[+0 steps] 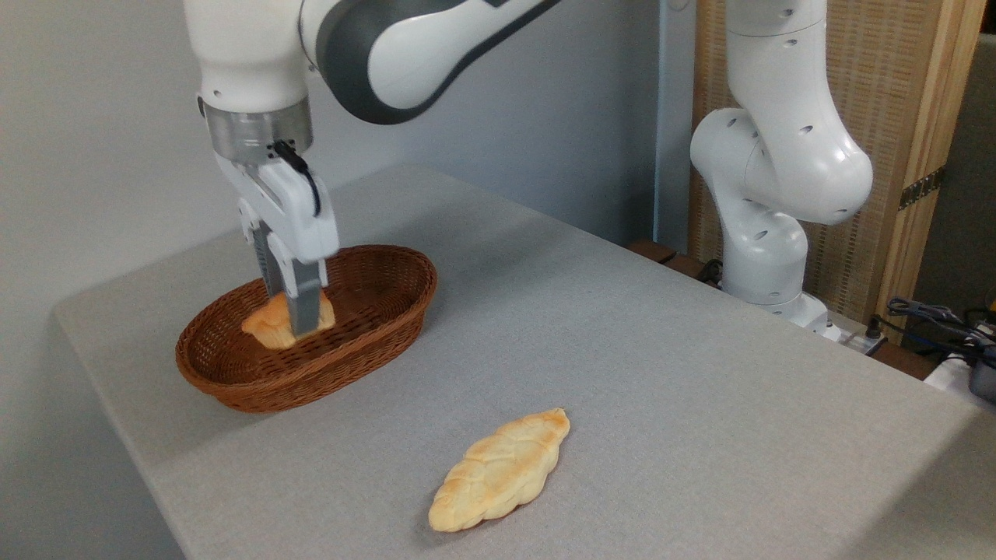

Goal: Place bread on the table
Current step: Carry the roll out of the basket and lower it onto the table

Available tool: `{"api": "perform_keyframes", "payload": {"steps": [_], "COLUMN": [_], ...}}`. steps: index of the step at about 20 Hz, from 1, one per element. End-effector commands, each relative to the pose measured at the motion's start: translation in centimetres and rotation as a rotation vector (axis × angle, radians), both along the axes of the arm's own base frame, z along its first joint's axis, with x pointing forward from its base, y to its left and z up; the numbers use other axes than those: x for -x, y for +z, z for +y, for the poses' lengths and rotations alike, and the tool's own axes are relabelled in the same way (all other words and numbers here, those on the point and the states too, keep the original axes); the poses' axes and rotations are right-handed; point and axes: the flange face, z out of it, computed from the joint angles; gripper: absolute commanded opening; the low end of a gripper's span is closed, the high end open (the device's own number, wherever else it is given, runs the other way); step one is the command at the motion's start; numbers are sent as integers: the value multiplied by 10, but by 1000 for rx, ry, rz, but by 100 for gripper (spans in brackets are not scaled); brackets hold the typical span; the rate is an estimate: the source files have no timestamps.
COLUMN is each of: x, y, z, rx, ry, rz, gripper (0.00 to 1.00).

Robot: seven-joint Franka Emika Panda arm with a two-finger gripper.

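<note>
The bread (268, 323) sits inside the brown basket (233, 381), near the table's (622, 350) far left corner. The gripper (299, 315) reaches down into the basket, its fingers closed around the bread. A long pale loaf (502, 470) lies near the table's front edge.

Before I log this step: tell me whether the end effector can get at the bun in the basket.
Probably yes. The end effector is already down inside the basket, its fingers at the bun; nothing blocks it from above.
</note>
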Motion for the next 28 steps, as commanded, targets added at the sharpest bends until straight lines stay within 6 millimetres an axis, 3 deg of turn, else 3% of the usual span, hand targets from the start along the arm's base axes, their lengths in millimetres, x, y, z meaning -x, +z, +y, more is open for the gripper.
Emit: {"api": "perform_keyframes", "payload": {"steps": [1,2,3,4,5,7,22,28], "x": [-8,-10,-13,-15,-17,-18,-18,-16], "y": [-28,-32,-42,-51,-60,-67,-63,-10], "z": [29,40,44,46,51,55,64,61], "rx": [-16,-33,-54,-81,-117,-137,-138,-124], "ry": [45,60,59,56,52,49,60,65], "rz": [58,63,77,88,98,109,102,-3], "gripper": [48,49,61,81,90,100,100,100]}}
